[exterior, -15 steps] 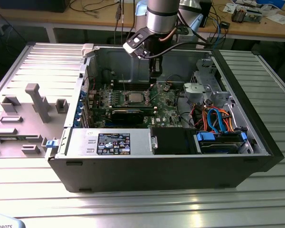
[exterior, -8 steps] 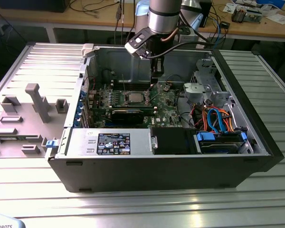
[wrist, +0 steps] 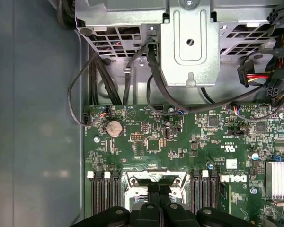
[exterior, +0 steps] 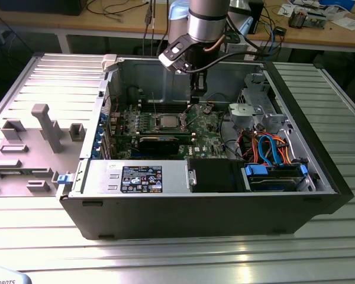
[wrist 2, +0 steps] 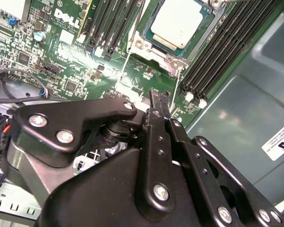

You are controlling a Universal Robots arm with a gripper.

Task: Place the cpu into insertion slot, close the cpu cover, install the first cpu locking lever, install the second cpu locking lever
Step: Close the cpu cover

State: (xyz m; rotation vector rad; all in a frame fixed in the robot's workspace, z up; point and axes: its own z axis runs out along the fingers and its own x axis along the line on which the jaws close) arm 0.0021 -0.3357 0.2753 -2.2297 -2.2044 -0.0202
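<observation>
Presently: open computer case [exterior: 319, 177] on the ribbed metal surface [exterior: 165, 254], arm reaching down inside it. The cpu [wrist 2: 180, 21] lies flat in the insertion slot [wrist: 156, 182] on the green board [wrist: 180, 137], silver top up. The cpu cover [wrist 2: 173, 57] looks lowered around it, chip showing through the window.

Two thin wire levers, one [wrist 2: 124, 71] and the other [wrist 2: 179, 85], run out from the socket's corners; in the exterior view they seem to stand raised, so neither looks latched.

Gripper [wrist 2: 160, 97] hangs just beside the socket, over the board. Fingers [wrist 2: 156, 123] drawn together, no gap visible. Tips sit right at the end of the nearer lever; can't tell whether they pinch it or merely touch.

Risks, as judged:
- lever is thin and springy; it could slip off the tips and snap upward
- the tips could scrape the small board parts close around the socket
- cover not fully seated would stop a lever from hooking
</observation>
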